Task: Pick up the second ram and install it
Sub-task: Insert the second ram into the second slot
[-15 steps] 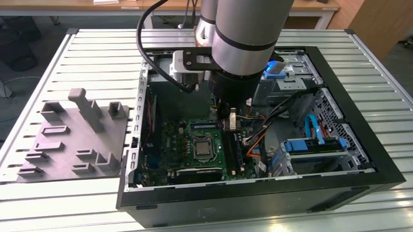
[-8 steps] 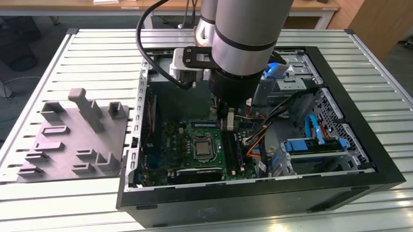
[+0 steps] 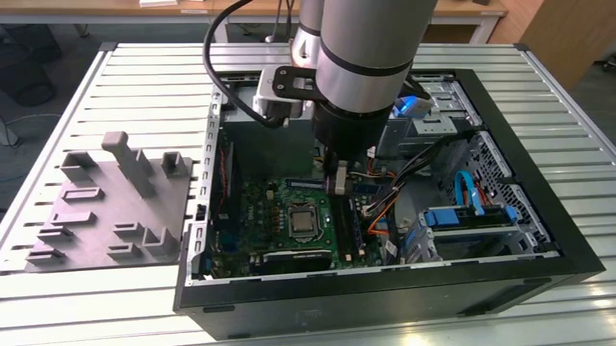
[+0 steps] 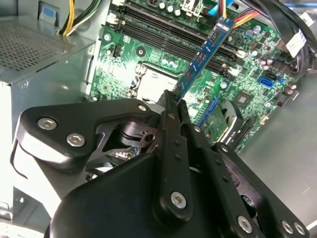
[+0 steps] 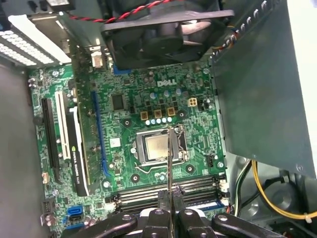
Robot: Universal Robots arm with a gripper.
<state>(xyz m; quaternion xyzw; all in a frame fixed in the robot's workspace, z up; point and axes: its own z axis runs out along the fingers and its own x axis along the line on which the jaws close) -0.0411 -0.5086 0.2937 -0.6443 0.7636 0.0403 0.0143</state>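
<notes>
- Jaws are closed on the second ram (image 4: 204, 54), pinching it near its middle. The rest of the strip sticks out on both sides of the tips above the motherboard (image 5: 148, 99), inside the open case (image 3: 544, 245).
- In the first wrist view the ram shows edge-on as a thin line near the CPU socket (image 5: 157, 148), with the memory slots (image 5: 143, 191) just by the tips.
- In the second wrist view its far end lies over the slot bank, close to the cables (image 4: 242, 17). I can't tell whether it touches a slot.
- The holder tray (image 3: 106, 209) sits on the bench (image 3: 144, 72) beside the case, well apart from the work.
- My read: alignment is everything here. I want the strip's long edge parallel to one slot and centred between that slot's end latches (image 5: 222, 185) before any push.
- The grip is near the middle, so the strip can pivot. Pressing slow and straight, I back off if it cocks.
- Risks: snagging those cables, or forcing it against the slot key.
</notes>
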